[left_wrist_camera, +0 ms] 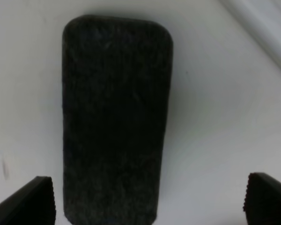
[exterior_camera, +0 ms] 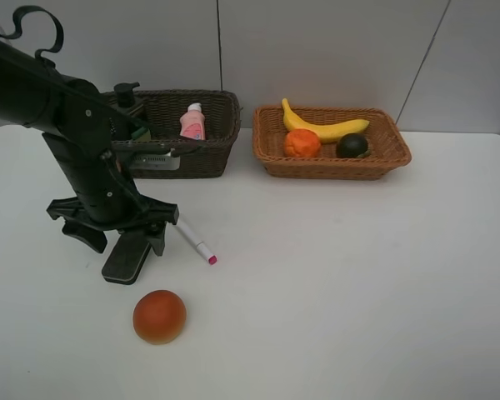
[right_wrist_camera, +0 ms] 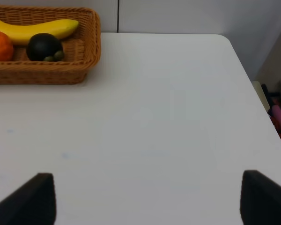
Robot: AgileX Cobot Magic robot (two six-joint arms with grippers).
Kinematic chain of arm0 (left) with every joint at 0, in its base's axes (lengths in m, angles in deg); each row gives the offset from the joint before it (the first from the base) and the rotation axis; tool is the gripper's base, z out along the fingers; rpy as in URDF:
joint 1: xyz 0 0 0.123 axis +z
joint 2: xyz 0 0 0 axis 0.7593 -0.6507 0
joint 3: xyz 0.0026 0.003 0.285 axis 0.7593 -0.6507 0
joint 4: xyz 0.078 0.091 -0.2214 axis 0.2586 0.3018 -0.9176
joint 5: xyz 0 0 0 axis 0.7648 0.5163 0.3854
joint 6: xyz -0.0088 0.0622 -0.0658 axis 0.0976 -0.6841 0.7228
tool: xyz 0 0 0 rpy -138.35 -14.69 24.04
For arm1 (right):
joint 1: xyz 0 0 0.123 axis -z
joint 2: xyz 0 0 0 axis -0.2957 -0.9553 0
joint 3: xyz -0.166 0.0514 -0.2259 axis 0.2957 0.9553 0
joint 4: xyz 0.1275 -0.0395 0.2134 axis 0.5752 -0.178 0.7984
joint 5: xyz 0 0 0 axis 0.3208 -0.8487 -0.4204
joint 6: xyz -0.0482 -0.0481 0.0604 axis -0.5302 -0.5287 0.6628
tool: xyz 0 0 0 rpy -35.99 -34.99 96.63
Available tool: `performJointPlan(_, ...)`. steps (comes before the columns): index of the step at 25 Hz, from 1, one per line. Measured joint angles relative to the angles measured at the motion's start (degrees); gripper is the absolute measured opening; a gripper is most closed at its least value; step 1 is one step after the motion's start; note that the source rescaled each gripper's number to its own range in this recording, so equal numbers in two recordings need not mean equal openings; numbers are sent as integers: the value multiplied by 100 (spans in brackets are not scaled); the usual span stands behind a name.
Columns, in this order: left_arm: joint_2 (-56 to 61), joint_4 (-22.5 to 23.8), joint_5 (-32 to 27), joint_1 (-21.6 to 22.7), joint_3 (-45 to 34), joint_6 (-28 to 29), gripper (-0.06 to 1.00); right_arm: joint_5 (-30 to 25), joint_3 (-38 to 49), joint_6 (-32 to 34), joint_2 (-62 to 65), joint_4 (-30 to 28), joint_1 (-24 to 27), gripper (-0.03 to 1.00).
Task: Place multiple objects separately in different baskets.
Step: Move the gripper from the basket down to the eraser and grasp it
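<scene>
From the high camera, the left arm slopes down from the table's far left corner, its wrist bent so that the left gripper (exterior_camera: 122,239) points straight down over the black eraser (exterior_camera: 127,258), near the left edge of the table (exterior_camera: 358,275). A white marker (exterior_camera: 195,242) lies just beside the eraser, and a red-orange ball (exterior_camera: 159,317) sits nearer the front edge. At the back edge, the dark basket (exterior_camera: 208,154) holds a pink bottle (exterior_camera: 192,123) and a pump bottle (exterior_camera: 127,93). The light basket (exterior_camera: 397,148) holds a banana (exterior_camera: 329,127), a tangerine (exterior_camera: 302,143) and a dark green fruit (exterior_camera: 352,146).

The left wrist camera shows the jaws spread wide above the eraser, not touching it.

The right wrist camera shows the right gripper (right_wrist_camera: 150,199) spread wide and holding nothing, over bare table well apart from the light basket.
</scene>
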Motion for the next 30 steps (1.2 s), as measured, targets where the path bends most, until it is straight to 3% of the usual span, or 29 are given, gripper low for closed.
performJointPlan(13,-221,37,221,243,0,-305,100,0,0,0,0,5,0,98)
performJointPlan(30,-524,21,388,243,0,-486,100,0,0,0,0,5,0,98)
